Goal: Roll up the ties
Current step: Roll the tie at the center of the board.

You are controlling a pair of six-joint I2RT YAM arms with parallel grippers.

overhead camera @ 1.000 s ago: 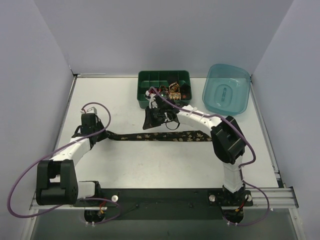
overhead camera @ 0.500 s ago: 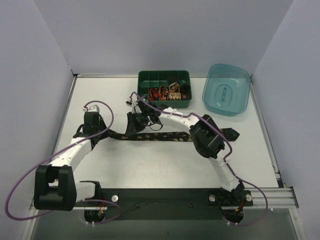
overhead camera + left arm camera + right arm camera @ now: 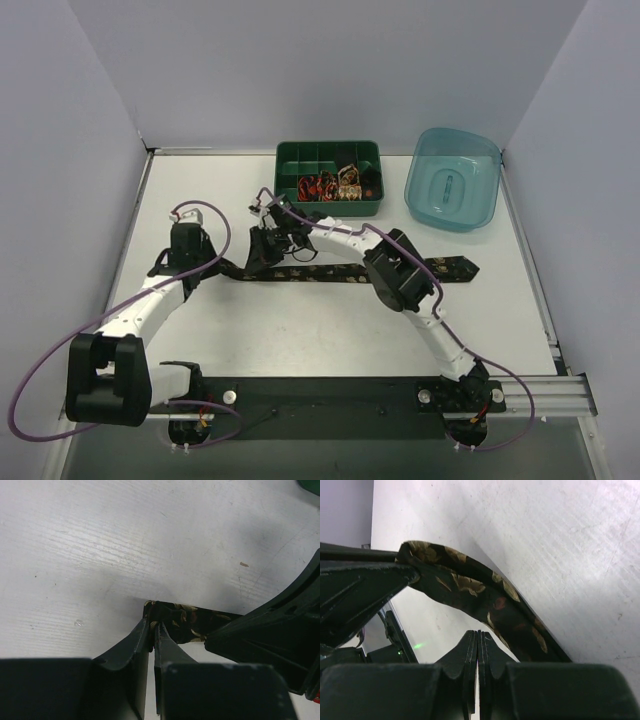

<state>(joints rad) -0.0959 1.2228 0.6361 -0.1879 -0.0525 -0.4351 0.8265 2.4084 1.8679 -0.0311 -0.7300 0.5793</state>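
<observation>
A long black tie (image 3: 335,275) with gold motifs lies across the table, its wide end (image 3: 455,268) on the right. My left gripper (image 3: 213,262) is shut on the tie's narrow left end; the left wrist view shows the fabric (image 3: 187,620) pinched at the gripper's tips (image 3: 151,625). My right gripper (image 3: 262,252) is just right of the left one, at the strip. In the right wrist view it (image 3: 478,632) is shut with nothing between its fingers, and the tie (image 3: 470,587) arches just beyond the tips. Rolled ties (image 3: 330,186) sit in the tray.
A dark green compartment tray (image 3: 340,209) stands at the back centre. A translucent teal tub (image 3: 452,190) is at the back right. My right arm stretches over the tie's middle. Purple cables loop beside both arms.
My right arm has swung left from beside the tray to the tie's left part, close to the left gripper, uncovering the wide right end. The left gripper has stayed put, still gripping.
</observation>
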